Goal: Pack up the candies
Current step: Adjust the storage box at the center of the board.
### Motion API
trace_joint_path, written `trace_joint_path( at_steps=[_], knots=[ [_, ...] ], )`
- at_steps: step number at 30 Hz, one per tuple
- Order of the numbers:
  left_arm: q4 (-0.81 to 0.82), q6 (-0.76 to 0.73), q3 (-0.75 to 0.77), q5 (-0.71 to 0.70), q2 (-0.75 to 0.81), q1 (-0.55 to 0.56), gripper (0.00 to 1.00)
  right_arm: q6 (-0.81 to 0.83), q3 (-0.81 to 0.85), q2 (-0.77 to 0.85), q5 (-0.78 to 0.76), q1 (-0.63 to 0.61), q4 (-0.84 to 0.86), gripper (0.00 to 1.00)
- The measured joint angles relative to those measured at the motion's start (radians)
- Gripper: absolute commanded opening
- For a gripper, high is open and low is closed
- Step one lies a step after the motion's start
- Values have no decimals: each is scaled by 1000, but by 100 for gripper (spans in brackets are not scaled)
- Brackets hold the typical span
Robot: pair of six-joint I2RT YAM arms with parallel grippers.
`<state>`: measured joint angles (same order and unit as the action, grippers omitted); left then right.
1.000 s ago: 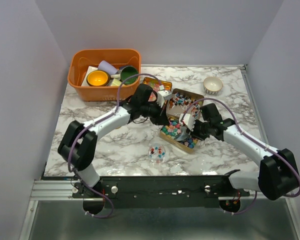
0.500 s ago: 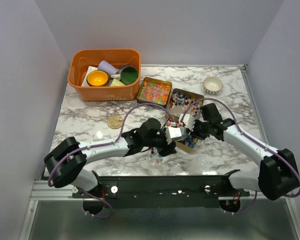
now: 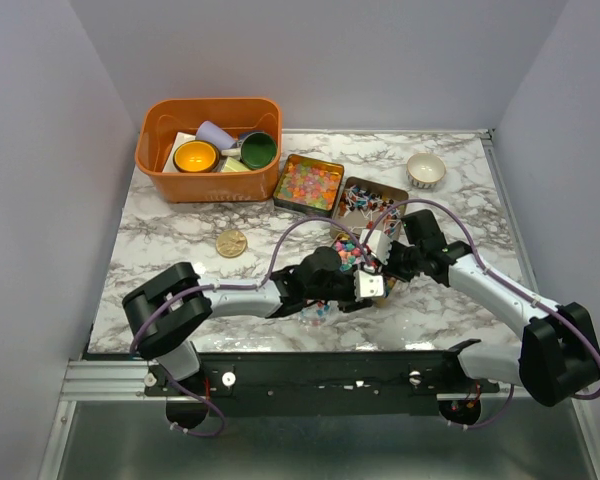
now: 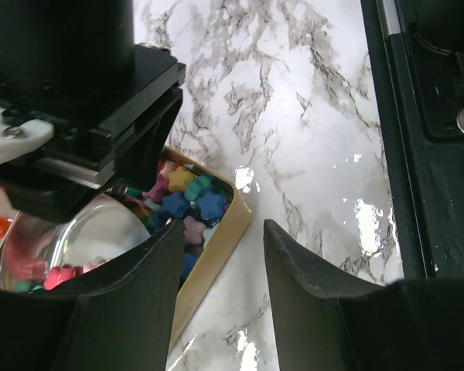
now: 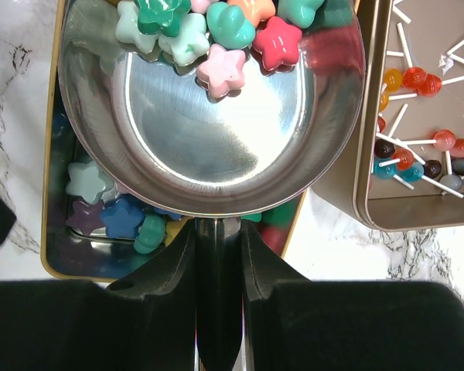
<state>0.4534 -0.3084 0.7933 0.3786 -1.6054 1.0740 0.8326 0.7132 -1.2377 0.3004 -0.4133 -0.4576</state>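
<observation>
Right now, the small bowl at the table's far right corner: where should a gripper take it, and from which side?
By the rim, from straight above: one finger inside, one outside the wall of the small bowl. It stands upright, mouth up, with nothing touching it, so the rim is free all round. Its rounded outside would probably slip in a side pinch.

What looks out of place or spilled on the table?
Only the gold round lid: it lies alone on the marble, with no container beside it. No spilled candies show; the scoop in the right hand holds star candies over their tin.
</observation>
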Motion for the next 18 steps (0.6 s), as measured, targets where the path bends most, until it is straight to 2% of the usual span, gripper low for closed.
trace_joint_path(
  at_steps=[10,18],
  knots=[
    [58,-3,31,2,-93,34,53,-18,0,-13,1,0,12,1],
    [65,-3,50,-6,-169,37,36,-25,2,-32,2,0,22,1]
  ],
)
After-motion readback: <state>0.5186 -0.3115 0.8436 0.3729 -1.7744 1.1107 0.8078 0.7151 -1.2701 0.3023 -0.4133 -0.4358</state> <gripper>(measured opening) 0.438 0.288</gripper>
